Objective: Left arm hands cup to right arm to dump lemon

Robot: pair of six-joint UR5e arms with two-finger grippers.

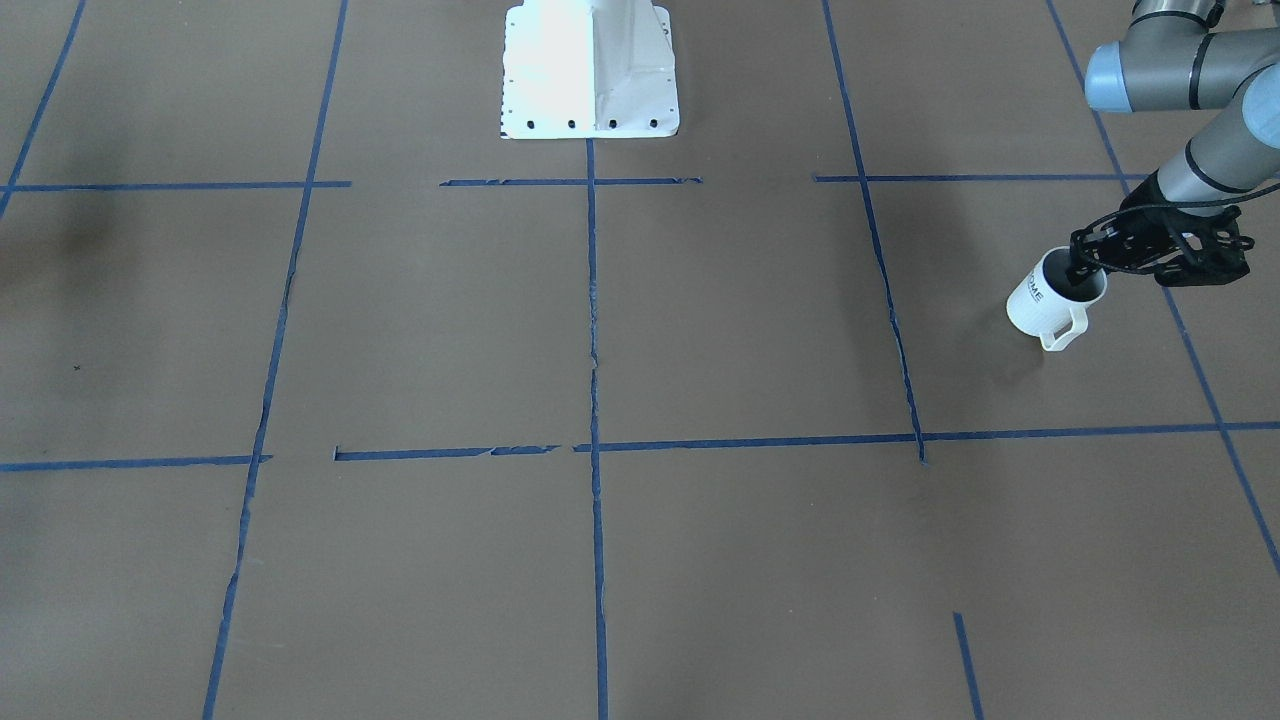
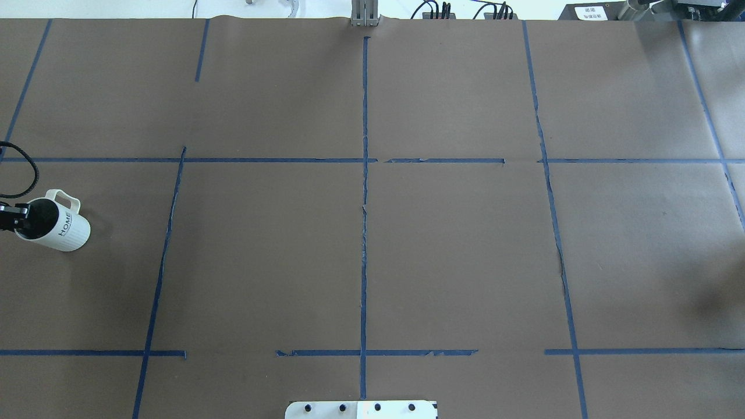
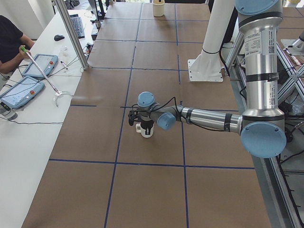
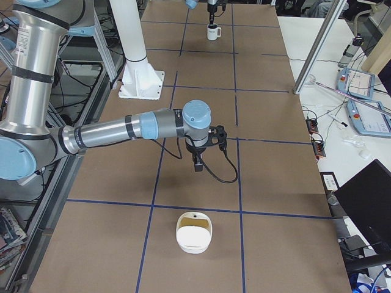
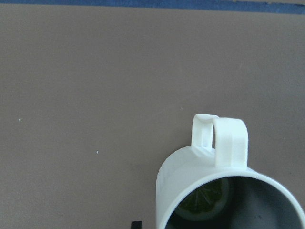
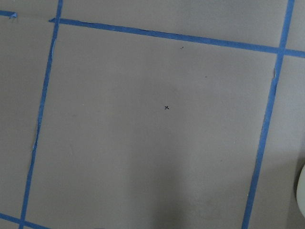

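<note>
From the front, we see the left fingers (image 1: 1080,268) straddling the rim of the cup (image 1: 1040,300), which stands on the table (image 1: 700,330). Our left wrist view shows them closing, one clear of the wall, with the lemon (image 5: 205,202) inside. Side-on, we cannot tell how the right fingers (image 4: 198,162) stand.

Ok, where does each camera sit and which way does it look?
Front-facing: across the brown, blue-taped table, facing the robot's white base; grey left arm, left pincer at the white square-handled mug.
Overhead: behind the robot, looking forward and down; pincer tip shows.
Exterior left: table's left end; left arm near.
Exterior right: opposite end; grey right arm near, beyond a white rounded bowl.
Left wrist: down into the mug, at the yellow-green lemon; no arm.
Right wrist: down on the table; no arm.
Shared: front-facing and overhead both show the mug.
</note>
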